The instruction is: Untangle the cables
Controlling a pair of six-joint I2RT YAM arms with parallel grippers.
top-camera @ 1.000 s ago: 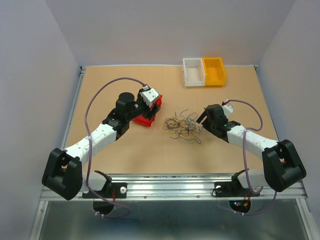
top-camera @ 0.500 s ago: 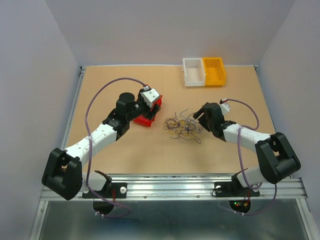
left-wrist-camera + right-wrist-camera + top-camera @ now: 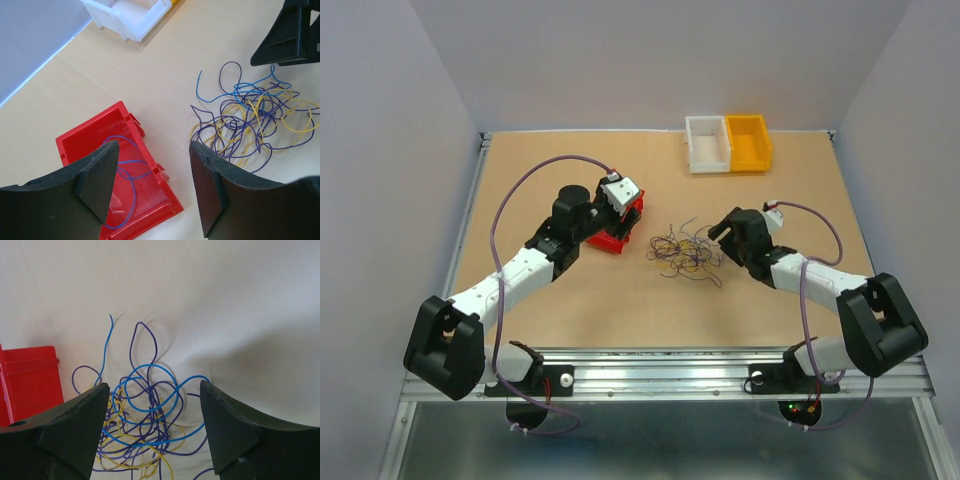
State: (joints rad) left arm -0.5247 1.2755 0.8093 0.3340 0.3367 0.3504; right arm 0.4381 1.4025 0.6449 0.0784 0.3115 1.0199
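Observation:
The cables lie as a loose tangle of blue, purple and yellow wires in the middle of the table, also seen in the left wrist view and the right wrist view. My right gripper hovers open at the tangle's right edge, and the blue loops show between its fingers untouched. My left gripper is open above a red bin. Through its fingers I see one blue wire lying inside the red bin.
A white bin and a yellow bin stand side by side at the table's far edge. The red bin's corner lies just left of the tangle. Grey walls close in the table on three sides.
My right gripper has moved left to the tangle's edge, then eased back slightly. The left arm and the cables have not moved.

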